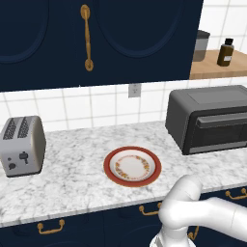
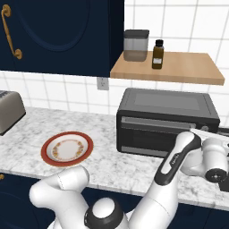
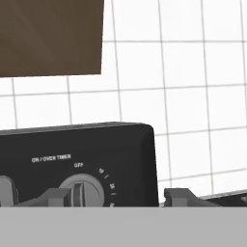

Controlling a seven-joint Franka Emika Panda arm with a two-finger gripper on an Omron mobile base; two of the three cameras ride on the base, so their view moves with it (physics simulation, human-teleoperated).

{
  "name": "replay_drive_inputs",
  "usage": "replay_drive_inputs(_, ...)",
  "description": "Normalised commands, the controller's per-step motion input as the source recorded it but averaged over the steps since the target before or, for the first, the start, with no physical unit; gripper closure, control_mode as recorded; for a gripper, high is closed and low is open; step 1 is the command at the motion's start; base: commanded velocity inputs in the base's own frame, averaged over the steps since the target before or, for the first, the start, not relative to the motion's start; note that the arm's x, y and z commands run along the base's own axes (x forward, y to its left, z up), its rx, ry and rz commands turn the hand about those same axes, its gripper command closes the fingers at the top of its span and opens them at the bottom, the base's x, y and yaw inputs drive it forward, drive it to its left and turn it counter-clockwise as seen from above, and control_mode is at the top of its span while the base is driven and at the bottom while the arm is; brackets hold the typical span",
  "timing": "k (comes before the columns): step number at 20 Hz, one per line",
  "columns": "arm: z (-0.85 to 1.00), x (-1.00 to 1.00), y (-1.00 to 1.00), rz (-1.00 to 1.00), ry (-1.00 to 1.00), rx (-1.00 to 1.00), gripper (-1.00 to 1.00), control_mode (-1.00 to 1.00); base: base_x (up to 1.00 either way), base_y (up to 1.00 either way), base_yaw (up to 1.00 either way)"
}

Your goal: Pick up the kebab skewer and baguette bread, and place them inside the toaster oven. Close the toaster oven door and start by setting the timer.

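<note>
dark grey toaster oven (image 1: 208,118), red-rimmed floral plate (image 1: 132,166), white-veined marble counter (image 1: 72,178)

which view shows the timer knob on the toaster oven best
The hand view: the timer knob sits close up with its dial marks readable, between the gripper fingertips. The left base view shows the toaster oven without its control side; in the right base view the arm covers that end.
</note>
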Motion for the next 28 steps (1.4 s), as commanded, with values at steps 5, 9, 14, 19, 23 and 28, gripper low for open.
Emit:
replay_drive_inputs(5,-0.16,0.16,0.01,0.0,0.0,0.0,1.0,-1.0,0.0,0.0,0.0)
replay_drive_inputs(9,-0.13,0.08,0.07,0.0,0.0,0.0,1.0,-1.0,0.0,0.0,0.0)
replay_drive_inputs(14,-0.1,0.02,0.24,0.0,-0.03,0.0,1.0,-1.0,0.0,0.0,0.0)
replay_drive_inputs(19,-0.08,0.1,0.19,0.0,-0.02,0.0,1.0,-1.0,0.0,0.0,0.0)
replay_drive_inputs(23,0.0,0.29,0.06,0.0,0.0,0.0,1.0,-1.0,0.0,0.0,0.0)
replay_drive_inputs(28,0.0,0.26,0.08,0.0,0.0,0.0,1.0,-1.0,0.0,0.0,0.0)
